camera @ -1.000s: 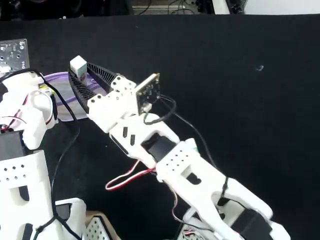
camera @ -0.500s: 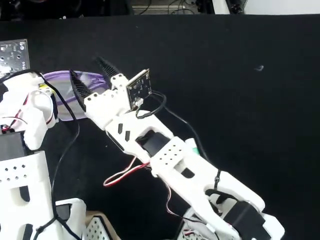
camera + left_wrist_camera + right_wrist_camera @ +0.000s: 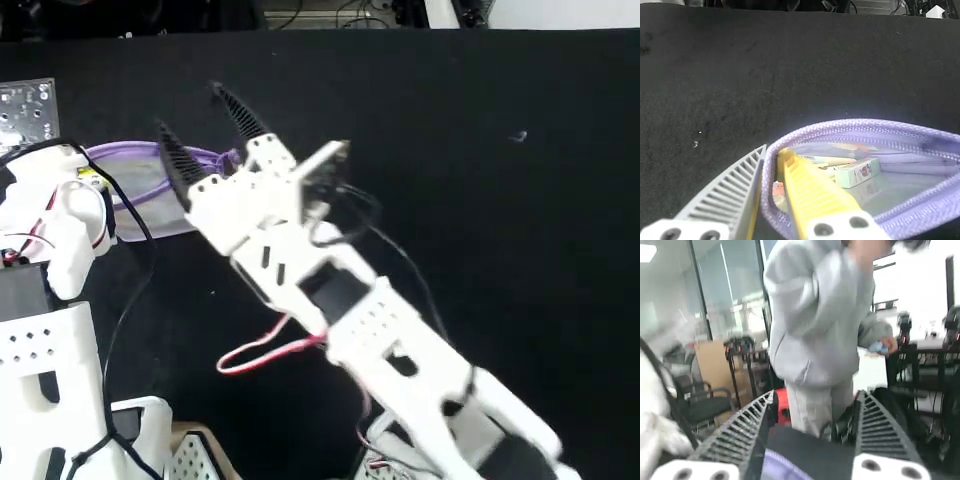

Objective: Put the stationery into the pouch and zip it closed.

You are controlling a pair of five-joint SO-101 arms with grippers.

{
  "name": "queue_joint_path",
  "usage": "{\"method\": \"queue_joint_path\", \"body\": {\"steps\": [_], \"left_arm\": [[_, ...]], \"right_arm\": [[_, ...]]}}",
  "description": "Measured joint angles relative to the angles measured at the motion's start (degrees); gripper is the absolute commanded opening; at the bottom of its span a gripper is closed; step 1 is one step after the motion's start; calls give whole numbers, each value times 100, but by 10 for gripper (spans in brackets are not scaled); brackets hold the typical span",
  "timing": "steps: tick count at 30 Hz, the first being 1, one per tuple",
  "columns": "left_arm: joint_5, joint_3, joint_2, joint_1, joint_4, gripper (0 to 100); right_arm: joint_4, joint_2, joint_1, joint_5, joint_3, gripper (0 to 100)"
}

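Note:
The purple zip pouch (image 3: pixel 150 195) lies open at the table's left side. In the left wrist view its mouth (image 3: pixel 860 130) gapes. A mint eraser box (image 3: pixel 857 172) and pens lie inside. My left gripper (image 3: pixel 772 150) is shut on the pouch's rim, yellow finger (image 3: pixel 805 190) inside and grey finger (image 3: pixel 730 195) outside. My right gripper (image 3: pixel 205 135) hangs above the pouch, tilted upward and open, its black fingers (image 3: pixel 735 430) holding nothing. A strip of the pouch (image 3: pixel 785 467) shows below them.
A small circuit board (image 3: pixel 25 105) sits at the far left edge. The left arm's white body (image 3: pixel 55 230) stands beside the pouch. A red-and-white cable (image 3: pixel 260 350) loops under the right arm. The black mat (image 3: pixel 480 150) stretches bare to the right.
The right gripper held a small eraser over the pouch, opened and let it drop in. It has since lifted and tilted upward, with nothing in it. The left gripper kept its hold.

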Motion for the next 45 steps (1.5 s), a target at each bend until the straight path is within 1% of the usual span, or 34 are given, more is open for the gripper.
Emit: {"method": "queue_joint_path", "body": {"steps": [5,9,13,17,20,27,30,32,38,42,45], "left_arm": [[0,0,0,0,0,29],[0,0,0,0,0,29],[0,0,0,0,0,29],[0,0,0,0,0,29],[0,0,0,0,0,29],[0,0,0,0,0,29],[0,0,0,0,0,29],[0,0,0,0,0,29],[0,0,0,0,0,29],[0,0,0,0,0,29],[0,0,0,0,0,29]], "right_arm": [[967,-1380,211,0,0,208],[1732,-2374,615,0,0,208],[3051,-3130,1055,0,-149,208],[4589,-3473,1635,0,-651,208],[5547,-3525,1908,396,-949,208],[7534,-3508,2022,1292,-1002,211],[8229,-3218,2004,1547,-1002,211],[8501,-2778,2136,1565,-967,211],[8563,-1257,2998,1591,-809,211],[8563,-79,3270,1600,-809,211],[8563,659,3297,1600,-809,210]]}}
